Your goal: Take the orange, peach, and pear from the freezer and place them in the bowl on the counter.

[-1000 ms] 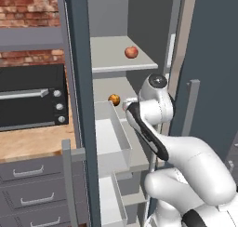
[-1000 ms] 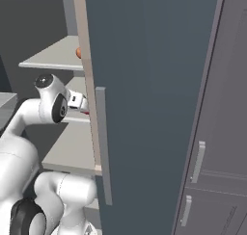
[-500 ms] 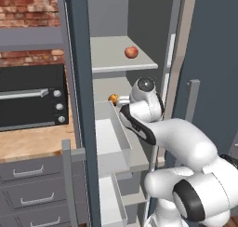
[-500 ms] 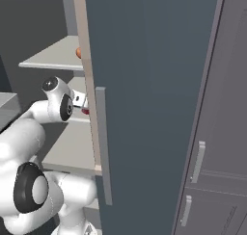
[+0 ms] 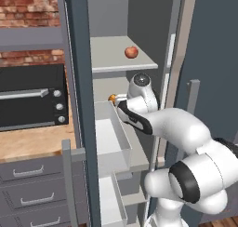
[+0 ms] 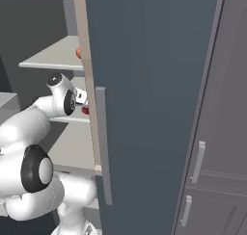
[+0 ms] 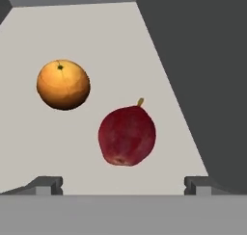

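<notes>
The freezer (image 5: 76, 82) stands open, and my arm reaches onto its middle shelf. In the hand view the orange (image 7: 63, 84) lies on the pale shelf ahead and to the left. A dark crimson fruit with a short stem (image 7: 127, 135) sits closer, just ahead of my gripper (image 7: 123, 185). The gripper is open with nothing between its fingertips (image 7: 48, 185). From the left base view a sliver of the orange (image 5: 112, 98) shows beside my wrist. A salmon-pink fruit (image 5: 131, 52) rests on the shelf above. The bowl is out of view.
The freezer door (image 6: 144, 94) with its bar handle (image 6: 102, 147) stands open on the left of the arm. White door bins (image 5: 109, 142) hang at the left. The counter (image 5: 32, 144) with an oven (image 5: 28, 98) lies beyond, over grey drawers (image 5: 28, 175).
My hand has moved left and deeper into the freezer over the middle shelf, closing on the two fruits. The fruits have not moved.
</notes>
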Tool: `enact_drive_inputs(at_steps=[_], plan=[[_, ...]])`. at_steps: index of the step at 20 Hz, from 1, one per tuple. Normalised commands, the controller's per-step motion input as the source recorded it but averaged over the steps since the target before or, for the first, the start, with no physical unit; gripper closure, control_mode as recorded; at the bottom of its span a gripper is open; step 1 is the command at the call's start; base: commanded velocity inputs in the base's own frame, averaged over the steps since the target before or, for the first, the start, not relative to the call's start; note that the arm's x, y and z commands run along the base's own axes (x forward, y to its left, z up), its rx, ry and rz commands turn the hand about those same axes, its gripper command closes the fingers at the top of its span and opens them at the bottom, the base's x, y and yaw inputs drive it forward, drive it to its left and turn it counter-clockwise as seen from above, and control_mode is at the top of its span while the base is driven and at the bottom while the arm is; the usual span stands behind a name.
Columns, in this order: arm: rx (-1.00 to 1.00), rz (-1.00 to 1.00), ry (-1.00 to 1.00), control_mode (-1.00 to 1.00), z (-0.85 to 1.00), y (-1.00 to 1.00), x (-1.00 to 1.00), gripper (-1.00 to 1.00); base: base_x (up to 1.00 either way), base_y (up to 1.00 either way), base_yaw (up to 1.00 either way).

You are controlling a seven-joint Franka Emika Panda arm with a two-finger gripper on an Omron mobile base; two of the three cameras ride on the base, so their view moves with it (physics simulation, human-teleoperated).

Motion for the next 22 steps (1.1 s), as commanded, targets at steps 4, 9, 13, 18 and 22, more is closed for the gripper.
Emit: enact_drive_inputs(at_steps=[4, 9, 13, 18, 22], plan=[[0.00, 0.00, 0.07, -1.00, -0.26, 0.00, 0.37, -1.00, 0.00, 0.00, 0.00], [0.00, 0.00, 0.08, -1.00, -0.22, 0.00, 0.39, -1.00, 0.00, 0.00, 0.00], [-0.01, 0.00, 0.08, -1.00, -0.23, 0.00, 0.43, -1.00, 0.00, 0.00, 0.00], [-0.05, 0.00, 0.04, -1.00, -0.34, 0.00, 0.42, -1.00, 0.00, 0.00, 0.00], [-0.09, 0.00, 0.01, -1.00, -0.46, 0.00, 0.13, 1.00, 0.00, 0.00, 0.00]])
